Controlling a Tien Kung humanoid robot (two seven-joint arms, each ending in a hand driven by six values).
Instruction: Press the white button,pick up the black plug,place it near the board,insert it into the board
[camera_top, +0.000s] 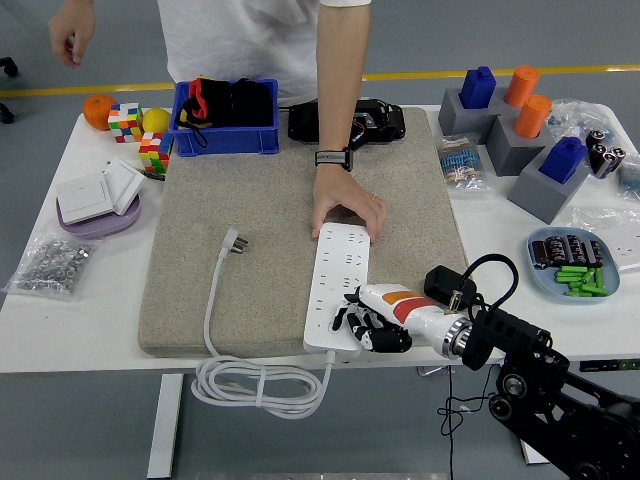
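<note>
A white power strip (340, 275) lies lengthwise on the beige mat (260, 200). Its white cable (255, 385) loops over the table's near edge and ends in a pale plug (235, 242) lying loose on the mat, left of the strip. My right hand (368, 328) rests on the strip's near end, its black fingers curled down against the strip and holding nothing. The button is hidden under my fingers. A person's hand (342, 208) presses on the strip's far end. My left arm is not in view.
A blue bin (262, 140) and a black device (375, 115) stand at the mat's far edge. Cubes (150, 155), a purple dish with switches (95, 200) and a bag of screws (50, 265) are on the left. Grey blocks (520, 140) and a tray of batteries (570, 265) are on the right.
</note>
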